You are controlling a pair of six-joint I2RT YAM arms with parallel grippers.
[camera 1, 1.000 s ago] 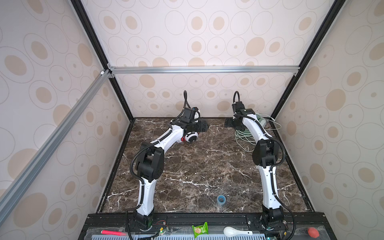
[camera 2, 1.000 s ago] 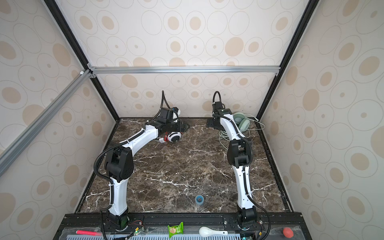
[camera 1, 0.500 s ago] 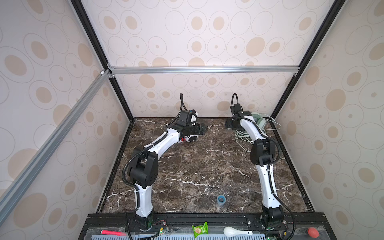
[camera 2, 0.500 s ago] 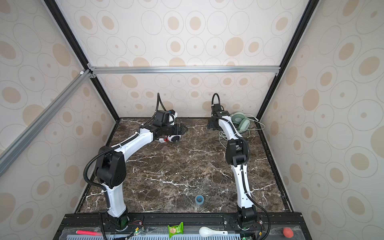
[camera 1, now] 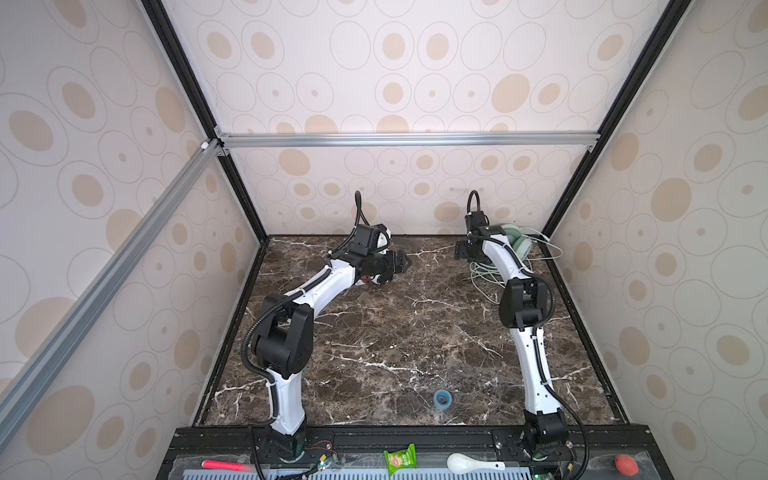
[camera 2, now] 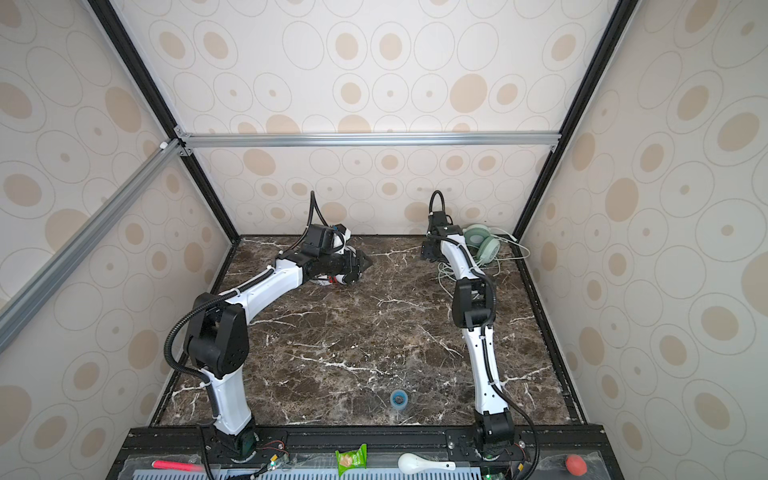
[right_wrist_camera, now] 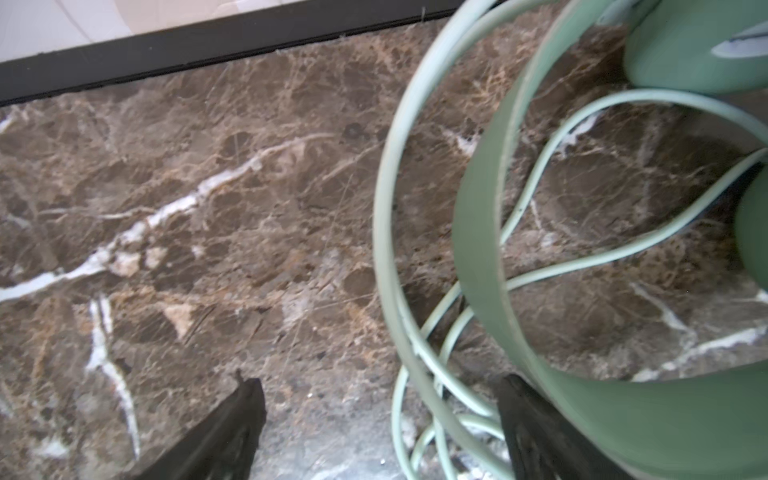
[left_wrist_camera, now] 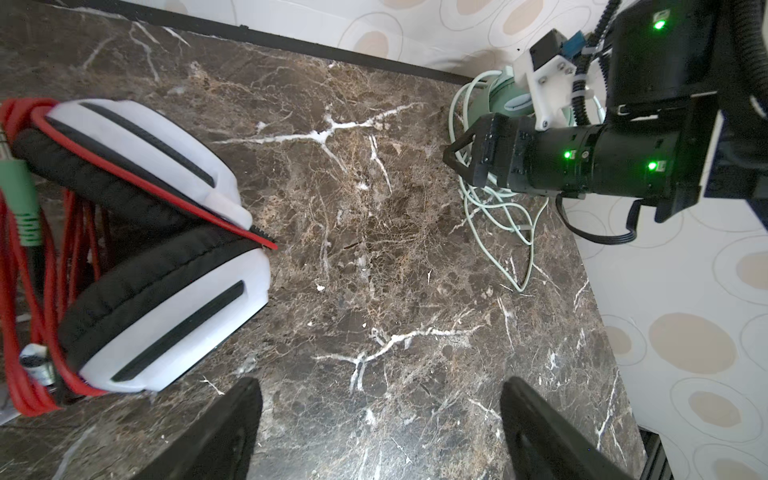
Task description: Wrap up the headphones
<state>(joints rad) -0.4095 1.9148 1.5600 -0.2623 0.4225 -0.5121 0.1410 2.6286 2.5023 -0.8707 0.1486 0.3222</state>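
The white headphones (left_wrist_camera: 158, 232), with black pads and a red cord (left_wrist_camera: 37, 299) bundled beside them, lie on the marble at the back. In both top views my left wrist mostly hides them (camera 1: 376, 279) (camera 2: 332, 280). My left gripper (left_wrist_camera: 380, 386) is open over bare marble just past them (camera 1: 401, 262). The mint green headphones (camera 1: 517, 245) (camera 2: 482, 245) sit in the back right corner, their cord (left_wrist_camera: 494, 208) loose in loops. My right gripper (right_wrist_camera: 380, 386) (camera 1: 459, 251) is open and low beside the headband (right_wrist_camera: 482, 232). Cord loops lie between its fingers, unclamped.
The marble table (camera 1: 395, 332) is boxed in by patterned walls close behind both grippers. A blue tape roll (camera 1: 442, 399) lies near the front. On the front ledge are a red marker (camera 1: 224, 464), a green packet (camera 1: 400, 459), a white spoon (camera 1: 469, 463) and a red ball (camera 1: 626, 464).
My left arm's elbow has swung left and dropped, while its gripper stays by the white headphones. My right gripper has shifted lower at the mint cord.
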